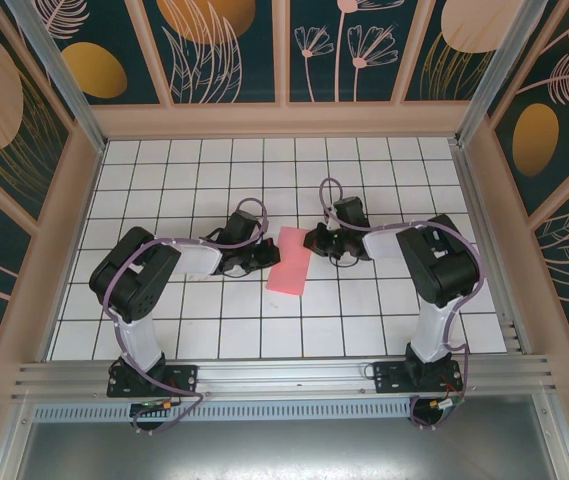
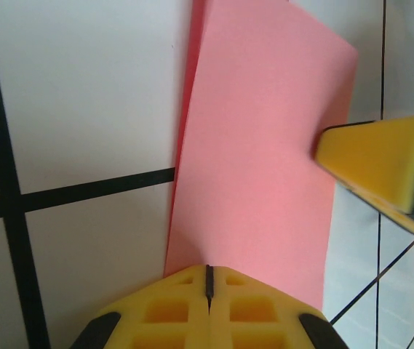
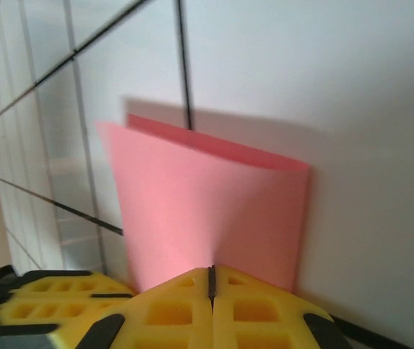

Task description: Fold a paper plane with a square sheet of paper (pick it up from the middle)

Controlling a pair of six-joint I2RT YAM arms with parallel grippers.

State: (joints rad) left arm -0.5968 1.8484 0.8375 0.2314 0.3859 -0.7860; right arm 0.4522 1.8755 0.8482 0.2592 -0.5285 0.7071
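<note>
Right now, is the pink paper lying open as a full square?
No, the pink paper is folded into a narrow rectangle, two layers showing.

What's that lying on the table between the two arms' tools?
A folded salmon-pink sheet of paper lies between the left tool and right tool, clearest in the top view.

Top external view: the white table [image 1: 164, 170] is lit evenly and brightly from above, and only faint, soft shadows are seen beside the arms. Right wrist view: a diffuse grey shadow is cast beyond the square sheet of paper [image 3: 214, 211], and the grid lines at the left edge are blurred. Left wrist view: the right gripper [image 2: 337, 156] is rendered out of focus.
</note>
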